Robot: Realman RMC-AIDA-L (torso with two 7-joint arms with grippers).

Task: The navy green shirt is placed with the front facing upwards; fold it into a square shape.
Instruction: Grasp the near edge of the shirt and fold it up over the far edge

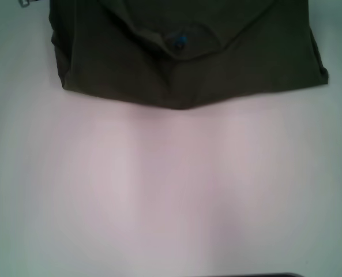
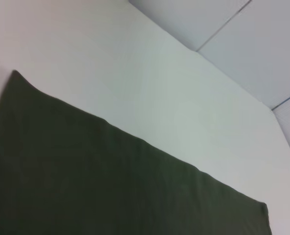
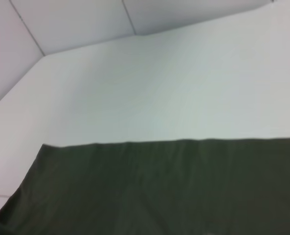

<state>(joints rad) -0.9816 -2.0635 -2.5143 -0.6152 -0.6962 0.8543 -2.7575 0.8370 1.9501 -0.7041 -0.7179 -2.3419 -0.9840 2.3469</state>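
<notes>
- Shirt (image 1: 188, 52) lies at the table's (image 1: 171, 190) far edge, sides already folded in, collar label up, likely staged for a final fold.
- Neither gripper is visible; can't tell whether their fingers are spread or closed.

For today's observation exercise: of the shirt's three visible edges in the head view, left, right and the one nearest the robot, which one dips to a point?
The near edge of the navy green shirt: it sags to a point below the blue label, while the side edges run straight.

The navy green shirt (image 2: 110, 186) lies flat on a white table (image 2: 149, 73).
</notes>
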